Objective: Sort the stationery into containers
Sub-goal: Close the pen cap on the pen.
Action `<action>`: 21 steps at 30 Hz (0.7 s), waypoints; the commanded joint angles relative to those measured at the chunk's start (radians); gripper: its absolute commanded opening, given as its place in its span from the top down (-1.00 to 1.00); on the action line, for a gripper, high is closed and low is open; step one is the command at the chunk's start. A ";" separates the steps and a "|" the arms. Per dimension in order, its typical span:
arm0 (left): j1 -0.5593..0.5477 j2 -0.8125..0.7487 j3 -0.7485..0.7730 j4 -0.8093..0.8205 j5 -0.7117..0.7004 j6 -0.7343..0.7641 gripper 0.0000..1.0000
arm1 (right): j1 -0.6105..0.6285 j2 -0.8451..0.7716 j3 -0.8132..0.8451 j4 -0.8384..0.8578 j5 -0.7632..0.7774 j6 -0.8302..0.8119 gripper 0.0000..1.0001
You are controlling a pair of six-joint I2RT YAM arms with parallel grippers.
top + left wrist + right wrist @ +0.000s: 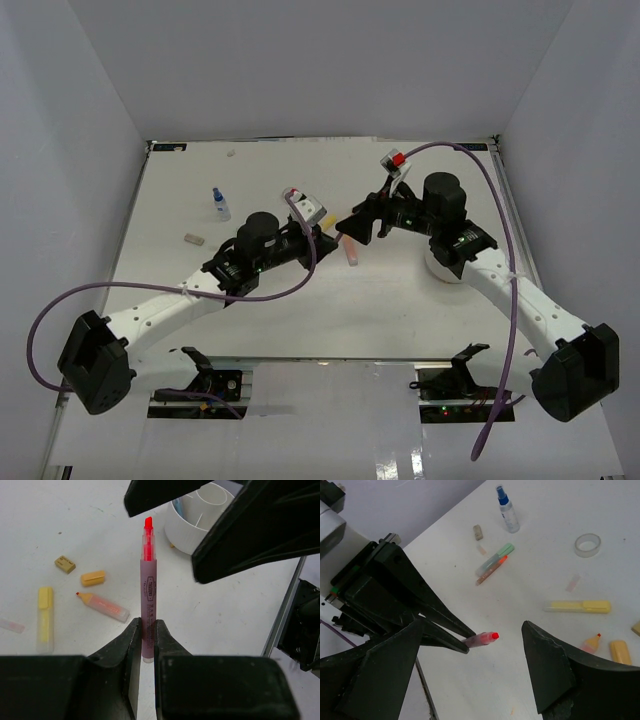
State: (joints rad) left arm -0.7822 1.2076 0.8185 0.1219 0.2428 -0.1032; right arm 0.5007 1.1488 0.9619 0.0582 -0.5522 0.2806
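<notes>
My left gripper [145, 626] is shut on the lower end of a pink highlighter [148, 587] with a bare red tip, held above the table. My right gripper [472, 629] is open, its fingers [555, 670] spread on either side of that red tip [492, 636] without touching it. In the top view the two grippers, left [325, 233] and right [358, 226], meet at the table's middle. The round white tub [192, 527] with dividers stands just beyond; in the top view it [440, 270] is mostly hidden under my right arm.
On the table lie a yellow highlighter [577, 606], an uncapped orange marker [102, 606], an orange cap [93, 577], a tan eraser [65, 564], a green marker [494, 560], a tape ring [587, 544], a blue-capped bottle [507, 512] and another eraser [478, 532].
</notes>
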 commanded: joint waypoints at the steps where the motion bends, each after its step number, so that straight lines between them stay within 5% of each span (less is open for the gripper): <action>1: 0.004 -0.069 -0.018 0.081 0.058 0.013 1.00 | 0.036 0.029 0.055 0.066 0.012 0.032 -0.72; 8: 0.004 -0.138 -0.048 0.105 0.015 0.007 1.00 | 0.052 0.052 0.063 0.088 0.017 0.052 -0.58; 21: 0.006 -0.134 -0.044 0.111 0.036 -0.010 1.00 | 0.070 0.061 0.061 0.123 -0.031 0.066 0.05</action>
State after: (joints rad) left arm -0.7811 1.0874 0.7765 0.2111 0.2596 -0.1062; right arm 0.5655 1.2068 0.9859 0.1177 -0.5568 0.3359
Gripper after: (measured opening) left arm 0.217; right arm 0.509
